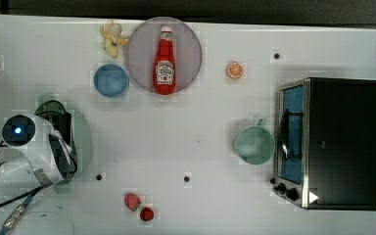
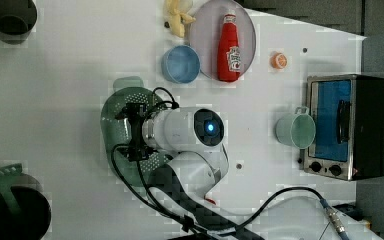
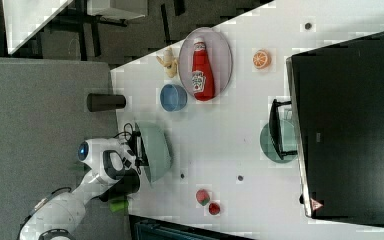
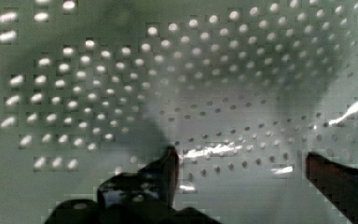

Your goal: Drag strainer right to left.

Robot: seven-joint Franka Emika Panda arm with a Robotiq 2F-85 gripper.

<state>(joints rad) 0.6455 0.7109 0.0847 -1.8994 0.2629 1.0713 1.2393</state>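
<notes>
The hand (image 4: 240, 156) is spread wide open inside the strainer (image 2: 122, 112), fingers (image 4: 161, 175) down near its holed floor, gripping nothing. Strainer sits on the counter (image 1: 176, 142) at the top view's left, below the blue bowl (image 1: 111, 80).

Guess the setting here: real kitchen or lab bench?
Likely a lab tabletop staged as a toy kitchen: a plain white table bearing a toaster oven, a ketchup bottle lying on a plate, and a strainer under a robot arm.
</notes>
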